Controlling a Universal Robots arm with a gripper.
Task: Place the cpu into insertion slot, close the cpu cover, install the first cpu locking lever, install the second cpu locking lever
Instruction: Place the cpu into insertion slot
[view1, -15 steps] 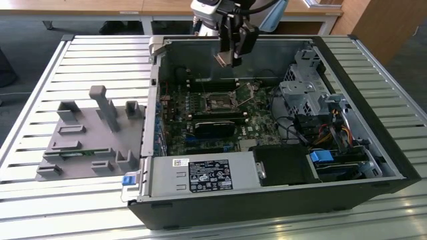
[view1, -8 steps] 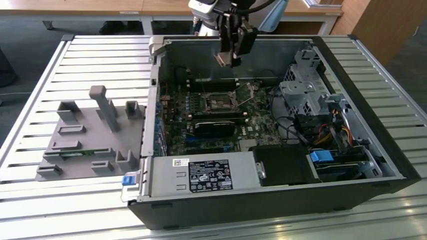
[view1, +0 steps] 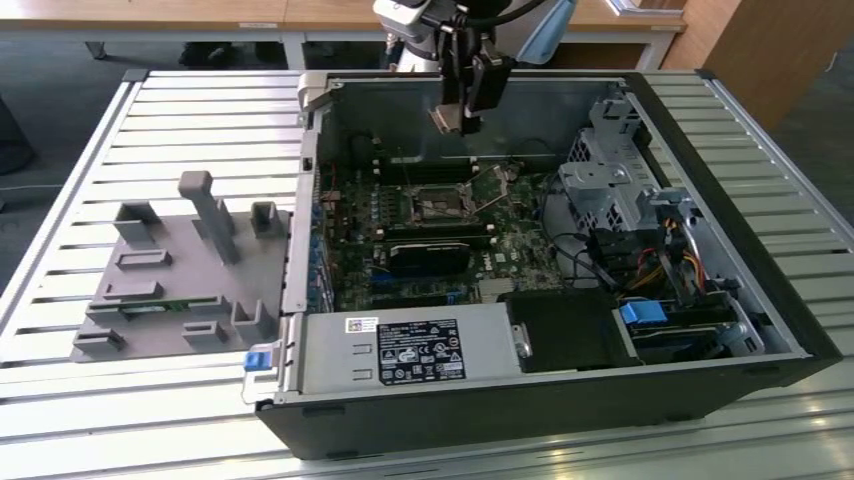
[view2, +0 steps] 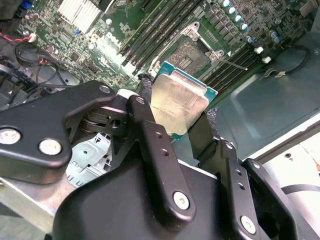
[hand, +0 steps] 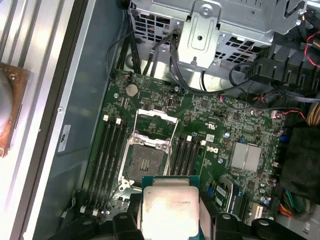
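Gripper (view2: 177, 114) pinching the cpu (view2: 180, 97) by opposite edges. Insertion slot (hand: 144, 162) lies beyond the fingertips, well apart, cpu cover (hand: 157, 115) standing open. Risk: chip slips or comes in skewed, lands off-square, bends socket pins.

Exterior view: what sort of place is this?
Probably a robotics lab or workshop bench: an opened computer case lies on a slatted metal table, a grey fixture block beside it, wooden desks behind, and the gripper holds the cpu above the motherboard.
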